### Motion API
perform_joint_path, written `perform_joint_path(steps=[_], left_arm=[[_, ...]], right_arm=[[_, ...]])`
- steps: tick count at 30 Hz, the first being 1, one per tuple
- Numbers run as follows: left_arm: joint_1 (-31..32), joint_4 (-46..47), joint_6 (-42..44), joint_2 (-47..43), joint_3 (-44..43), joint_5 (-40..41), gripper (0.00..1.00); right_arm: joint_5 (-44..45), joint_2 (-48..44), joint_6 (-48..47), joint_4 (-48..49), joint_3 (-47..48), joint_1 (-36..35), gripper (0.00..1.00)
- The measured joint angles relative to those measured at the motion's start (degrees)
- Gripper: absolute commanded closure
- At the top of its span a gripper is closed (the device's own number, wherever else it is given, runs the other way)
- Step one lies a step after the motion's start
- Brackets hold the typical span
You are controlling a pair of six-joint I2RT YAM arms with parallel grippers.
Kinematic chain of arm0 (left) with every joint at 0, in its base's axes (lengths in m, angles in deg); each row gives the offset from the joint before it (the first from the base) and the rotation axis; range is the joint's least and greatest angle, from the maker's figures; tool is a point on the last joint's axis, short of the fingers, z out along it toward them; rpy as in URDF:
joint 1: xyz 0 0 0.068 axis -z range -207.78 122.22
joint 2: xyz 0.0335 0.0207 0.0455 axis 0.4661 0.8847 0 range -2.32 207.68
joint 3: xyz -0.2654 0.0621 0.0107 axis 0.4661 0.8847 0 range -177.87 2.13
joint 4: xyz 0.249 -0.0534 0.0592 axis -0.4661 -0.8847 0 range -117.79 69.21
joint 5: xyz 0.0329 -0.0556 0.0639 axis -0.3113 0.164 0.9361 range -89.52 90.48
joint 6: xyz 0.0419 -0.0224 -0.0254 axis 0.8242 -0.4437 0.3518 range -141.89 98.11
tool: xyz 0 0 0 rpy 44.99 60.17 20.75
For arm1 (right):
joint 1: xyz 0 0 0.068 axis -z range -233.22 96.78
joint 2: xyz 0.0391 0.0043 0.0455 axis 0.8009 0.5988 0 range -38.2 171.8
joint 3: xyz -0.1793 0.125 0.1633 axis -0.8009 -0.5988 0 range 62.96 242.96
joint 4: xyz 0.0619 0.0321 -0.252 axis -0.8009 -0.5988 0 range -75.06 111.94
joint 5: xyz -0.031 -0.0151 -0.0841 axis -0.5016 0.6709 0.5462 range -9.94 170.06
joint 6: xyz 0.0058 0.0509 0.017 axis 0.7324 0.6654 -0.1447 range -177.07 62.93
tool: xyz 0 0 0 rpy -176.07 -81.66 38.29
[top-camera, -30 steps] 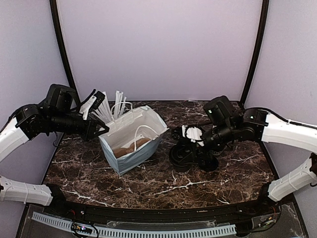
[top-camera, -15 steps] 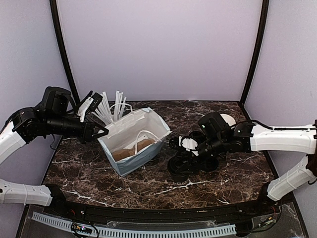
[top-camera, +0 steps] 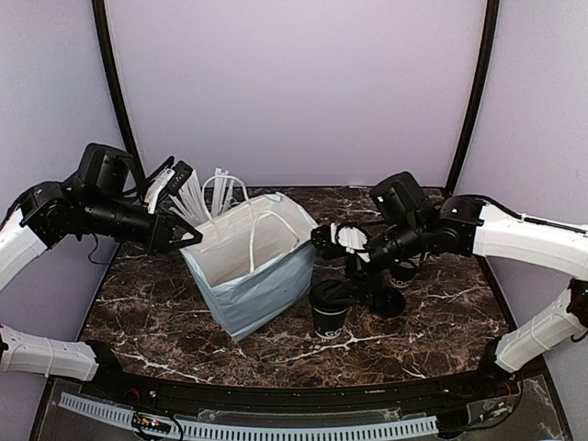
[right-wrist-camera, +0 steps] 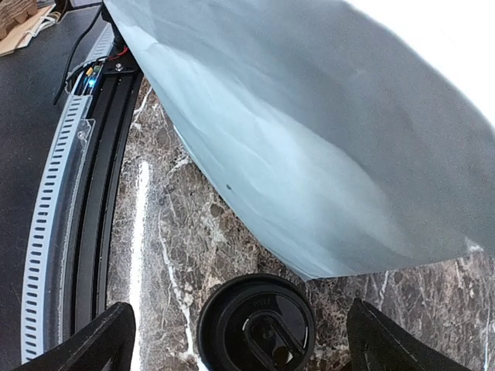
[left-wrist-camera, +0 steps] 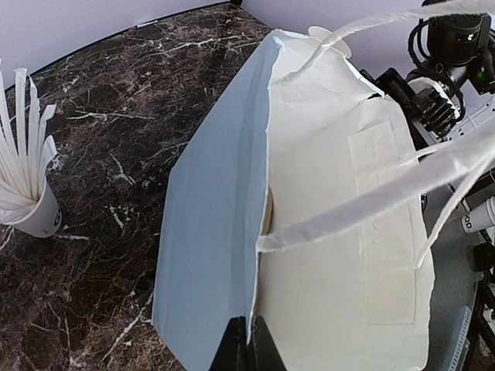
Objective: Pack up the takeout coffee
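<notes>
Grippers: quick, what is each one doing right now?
Left gripper: shut on the paper bag rim.
Right gripper: open, over the takeout coffee, not gripping it.

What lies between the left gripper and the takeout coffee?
The open paper bag fills that stretch. The left gripper pinches its rim, and the takeout coffee stands at its opposite side. The top external view shows this.

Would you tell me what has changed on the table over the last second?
The left gripper, pinching the bag by its rim, has tipped it from leaning to nearly upright. The right gripper has opened wider and hangs above the coffee. The coffee now stands in plain view beside the bag. The straws behind the bag stayed put.
</notes>
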State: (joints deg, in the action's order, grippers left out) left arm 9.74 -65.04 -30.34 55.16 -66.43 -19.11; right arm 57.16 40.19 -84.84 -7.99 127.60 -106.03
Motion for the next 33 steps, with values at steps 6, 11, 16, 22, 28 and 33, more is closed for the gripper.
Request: perform_joint_path(steps=[6, 11, 16, 22, 28, 33], left_arm=[[-0.4, -2.4, 0.1, 1.9, -4.4, -0.3, 1.0], [-0.8, -5.7, 0.1, 3.2, -7.8, 0.0, 1.0], [-1.0, -9.6, -0.4, 4.1, -16.9, 0.1, 1.0], [-1.0, -13.9, -2.0, 4.9, -25.4, -0.5, 1.0], [-1.1, -20.0, -4.2, 8.2, -27.0, -0.5, 1.0], [-1.4, -23.2, -5.9, 9.1, -27.0, -0.6, 1.0]], right_arm=[[0.0, -1.5, -2.4, -1.9, -2.1, 0.0, 0.04], [0.3, -1.9, -4.2, -6.5, -0.8, 0.0, 0.04], [1.6, -2.3, -6.6, -11.5, 6.0, 0.0, 0.04], [1.8, -2.9, -7.9, -16.1, 13.6, 0.0, 0.05], [1.9, -2.9, -8.5, -19.0, 17.4, 0.0, 0.05], [1.7, -2.9, -8.7, -20.3, 18.4, 0.0, 0.05]])
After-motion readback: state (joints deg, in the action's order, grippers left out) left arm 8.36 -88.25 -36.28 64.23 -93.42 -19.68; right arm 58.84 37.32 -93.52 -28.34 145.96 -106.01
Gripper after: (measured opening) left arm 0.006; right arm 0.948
